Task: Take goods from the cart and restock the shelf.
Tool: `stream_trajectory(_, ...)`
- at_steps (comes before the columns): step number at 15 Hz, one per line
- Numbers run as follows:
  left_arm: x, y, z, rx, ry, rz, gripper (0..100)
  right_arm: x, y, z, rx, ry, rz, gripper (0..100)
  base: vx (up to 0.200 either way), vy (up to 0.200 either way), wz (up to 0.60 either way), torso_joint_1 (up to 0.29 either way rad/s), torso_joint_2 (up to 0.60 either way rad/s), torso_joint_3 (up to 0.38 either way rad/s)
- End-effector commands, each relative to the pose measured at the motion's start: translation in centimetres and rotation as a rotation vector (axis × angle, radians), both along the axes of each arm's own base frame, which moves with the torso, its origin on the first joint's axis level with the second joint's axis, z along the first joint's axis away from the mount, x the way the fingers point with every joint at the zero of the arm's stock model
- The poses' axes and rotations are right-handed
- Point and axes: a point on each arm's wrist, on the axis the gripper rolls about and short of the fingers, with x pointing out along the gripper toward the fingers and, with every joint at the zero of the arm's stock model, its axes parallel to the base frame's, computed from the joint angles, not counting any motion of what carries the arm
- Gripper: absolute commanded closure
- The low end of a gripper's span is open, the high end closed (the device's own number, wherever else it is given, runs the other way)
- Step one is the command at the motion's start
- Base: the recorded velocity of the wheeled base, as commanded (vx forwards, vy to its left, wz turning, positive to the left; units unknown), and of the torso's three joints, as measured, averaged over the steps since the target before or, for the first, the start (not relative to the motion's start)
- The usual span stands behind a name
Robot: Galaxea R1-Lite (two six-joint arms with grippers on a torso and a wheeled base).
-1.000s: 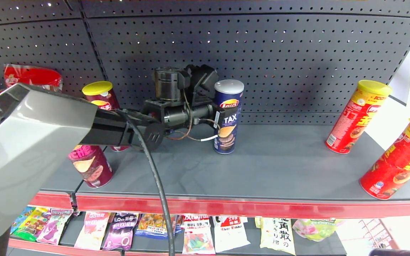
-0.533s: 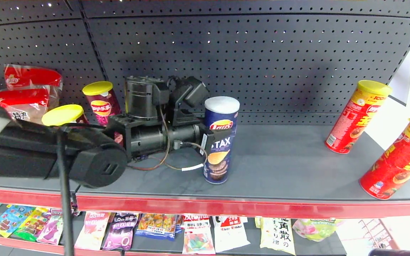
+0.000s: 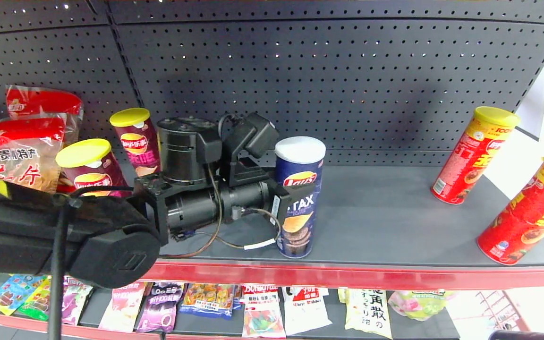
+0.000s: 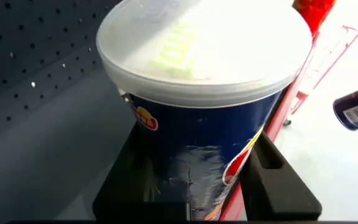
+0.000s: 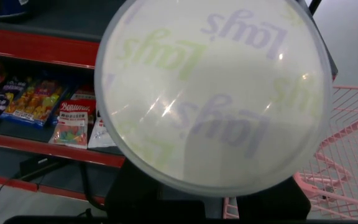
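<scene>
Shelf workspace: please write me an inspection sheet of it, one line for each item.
Surface: grey shelf with red front edge, dark pegboard behind.
Job's things: blue can upright at the shelf's front edge; clear-lidded can held off the shelf.
Clutter: red cans at the right; purple cans and red bags at the left.
Grippers: left gripper has its fingers clamped on the blue can; right gripper holds the clear-lidded can.
Cables: black cable hanging at the left; thin wires at the left wrist.
Surroundings: snack packets on the lower shelf; pink cart on the floor nearby.
</scene>
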Motion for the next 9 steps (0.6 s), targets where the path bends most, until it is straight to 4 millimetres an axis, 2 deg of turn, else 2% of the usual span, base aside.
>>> stream_trajectory(1,0.4,-0.3,-0.6,-0.010,-0.009,0.002,100,0.0,0.0,0.0,0.000,-0.001,0.000,100,0.000,0.000,0.00,0.000,0.00,0.000)
stream_trajectory(9,-0.3,0.4,-2.1,-0.010,-0.018,-0.004,100,0.0,0.0,0.0,0.000,-0.001,0.000,100,0.000,0.000,0.00,0.000,0.00,0.000)
